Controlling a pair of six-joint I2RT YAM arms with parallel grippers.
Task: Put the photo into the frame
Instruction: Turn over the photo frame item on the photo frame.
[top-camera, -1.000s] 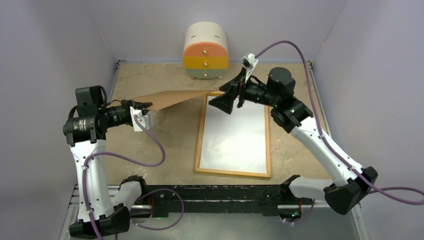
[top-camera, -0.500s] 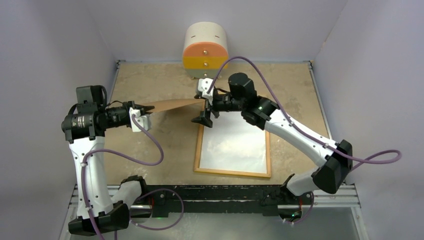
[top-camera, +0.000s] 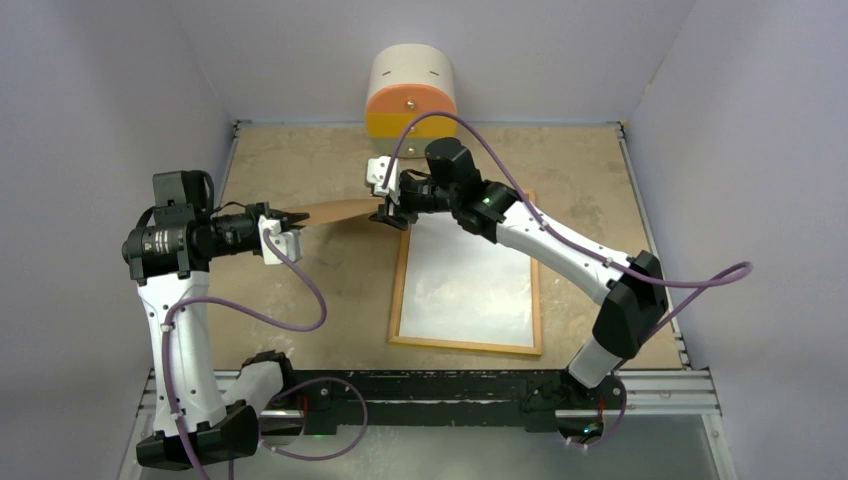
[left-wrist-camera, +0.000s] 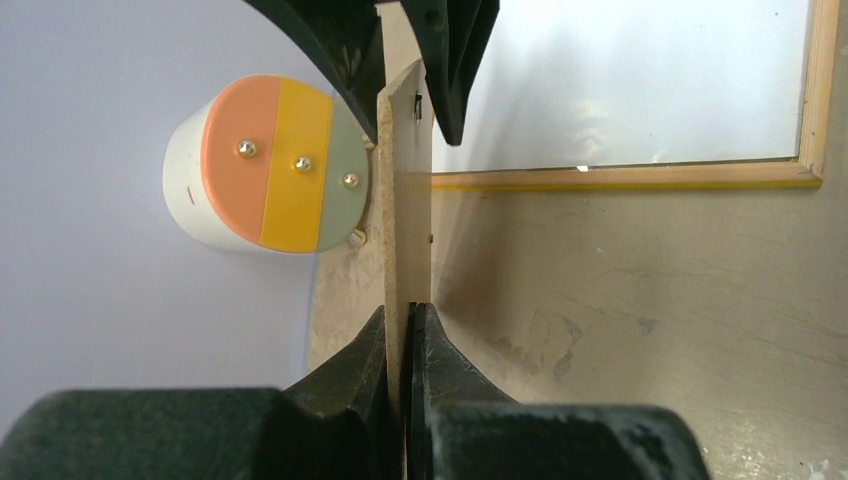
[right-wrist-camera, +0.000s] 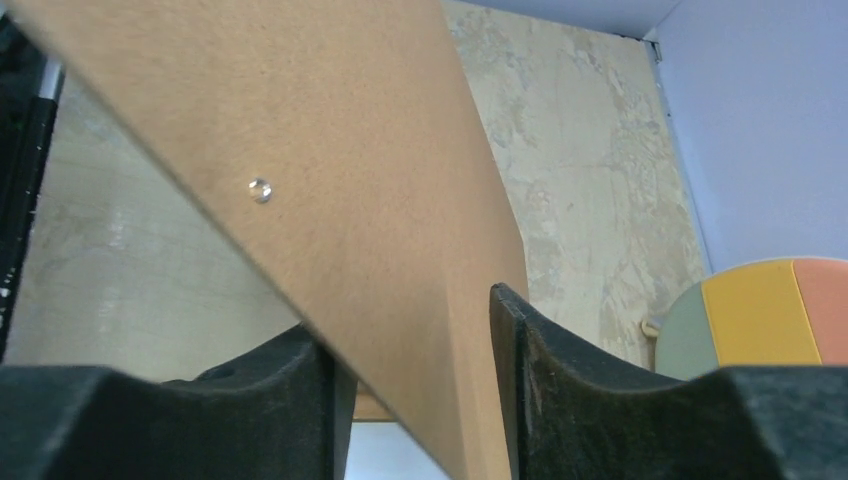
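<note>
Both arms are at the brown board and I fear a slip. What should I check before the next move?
1. Is the left gripper shut on the near edge of the backing board? Ok.
2. Is the right gripper clamped on the board's far end? Not ok: its jaws stand either side of the board, with a gap.
3. Is the board held aloft, beside the far left corner of the frame? Ok.
4. Does the photo lie inside the frame, white back up? Ok.
5. Is the frame lying flat, back side up? Ok.
6. Is the right arm's cable clear of the drawer unit? Cannot tell.
</note>
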